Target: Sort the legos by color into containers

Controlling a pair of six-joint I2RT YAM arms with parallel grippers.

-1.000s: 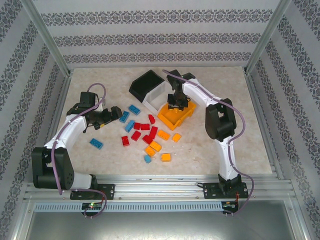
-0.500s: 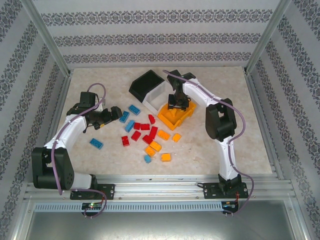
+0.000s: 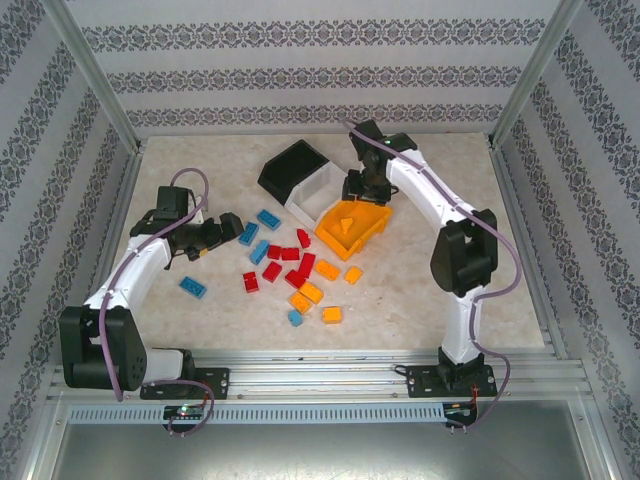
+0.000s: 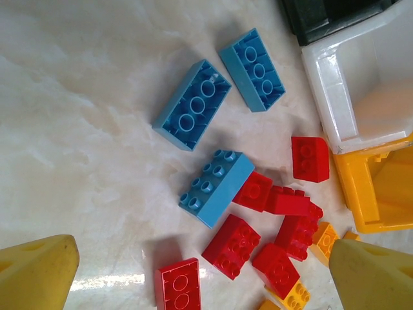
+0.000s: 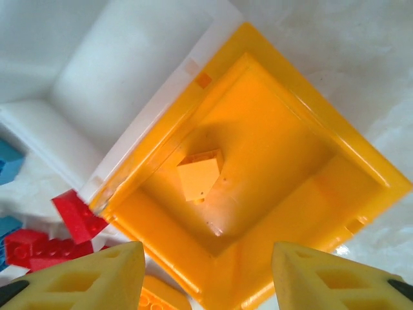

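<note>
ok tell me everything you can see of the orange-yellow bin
The orange-yellow bin is glossy, open-topped plastic, square, with walls sloping in to a smaller floor. It sits on the table, one side against the white bin. One orange brick lies on its floor. The right hand hangs open above it, touching nothing.

No writing, number or brand mark can be read anywhere. Nothing legible is made out on the studs of the bricks, and no label or sign is seen on the bins or the patterned walls.
</note>
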